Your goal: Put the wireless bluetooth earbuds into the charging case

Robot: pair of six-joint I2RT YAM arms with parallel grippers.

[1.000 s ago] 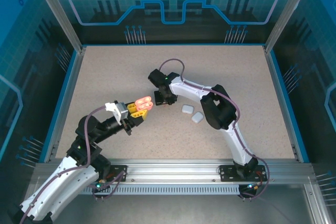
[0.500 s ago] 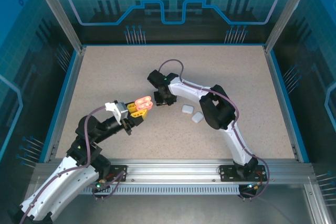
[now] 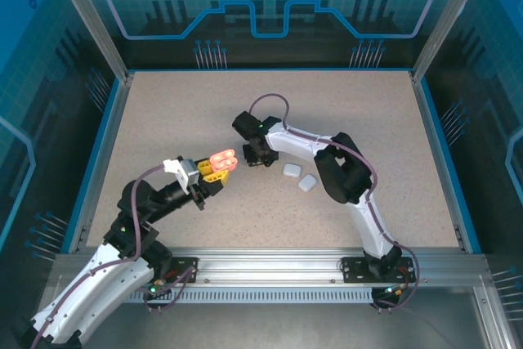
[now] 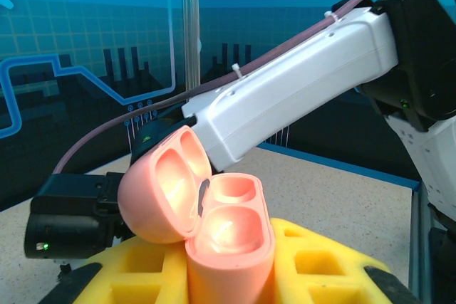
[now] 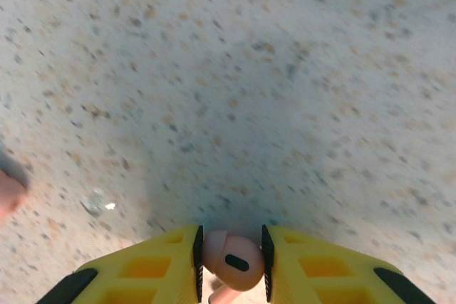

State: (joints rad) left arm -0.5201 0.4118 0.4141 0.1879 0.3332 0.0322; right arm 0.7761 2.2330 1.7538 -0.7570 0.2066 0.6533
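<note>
While gripping open salmon charging case in left claw, closed tight on its base, lid swung left, sockets empty. Just right of case: right claw, closed on salmon earbud, pinched between pads over bench. Further right of case: two white cases, shut. Risks: bud slipping from shallow pinch on rounded head; stem jamming on socket rim if misaligned.
</note>
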